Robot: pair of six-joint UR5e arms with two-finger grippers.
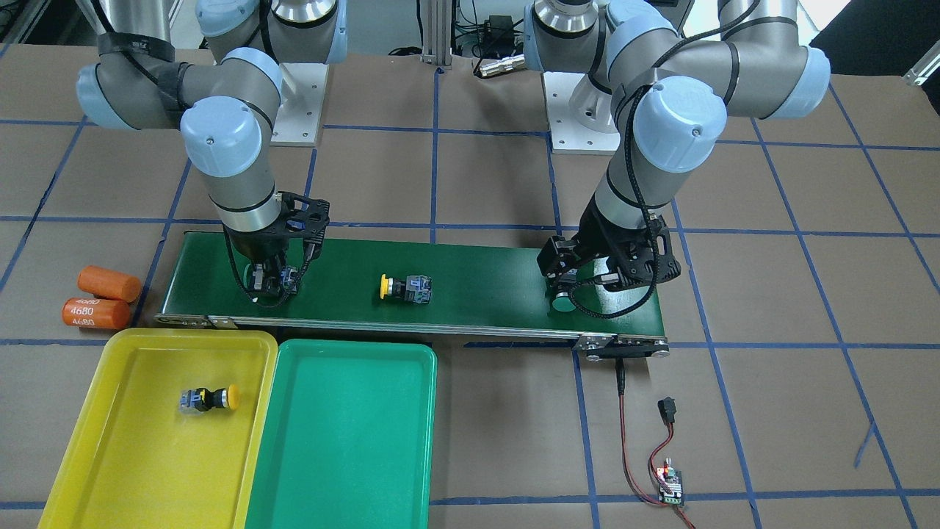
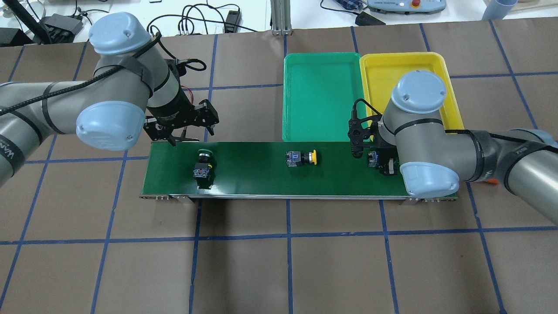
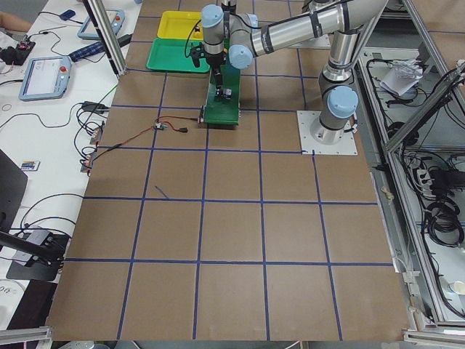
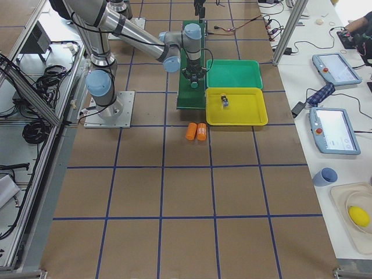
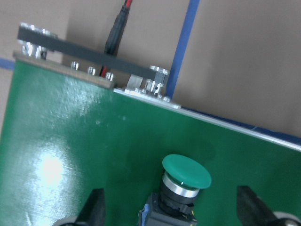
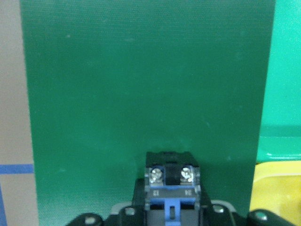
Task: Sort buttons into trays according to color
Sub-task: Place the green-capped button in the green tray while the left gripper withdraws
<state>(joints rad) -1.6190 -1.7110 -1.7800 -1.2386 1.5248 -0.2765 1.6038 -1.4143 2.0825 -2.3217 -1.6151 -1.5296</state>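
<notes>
One pick underway: right gripper clamps one button; left gripper, wide open over green button, should stay open; green tray at 2 o'clock.

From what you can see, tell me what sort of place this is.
Probably a robotics lab test cell: teach pendants on the side bench, a small conveyor belt wired to a bare circuit board, a tape-gridded table.
</notes>
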